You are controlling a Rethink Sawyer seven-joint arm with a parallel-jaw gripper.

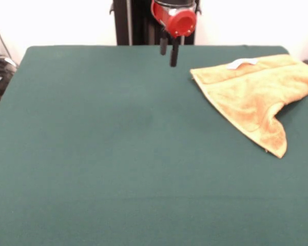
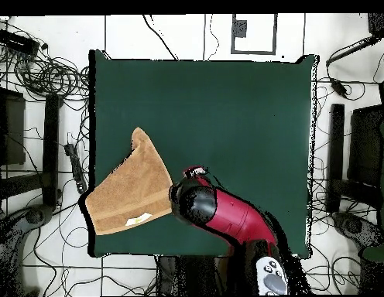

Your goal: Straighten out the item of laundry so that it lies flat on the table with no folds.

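Terry towel (image 1: 256,95) lies folded, triangular, on felt table (image 1: 118,154).

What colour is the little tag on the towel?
White. The tag on the orange-yellow towel shows best in the front view.

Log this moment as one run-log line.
gripper: open, raised, holding nothing | towel: folded, at table edge, one side overhanging, tag up | contact: none | task: not done

Orange-yellow towel (image 1: 254,92), folded over, at green table (image 1: 118,154) edge
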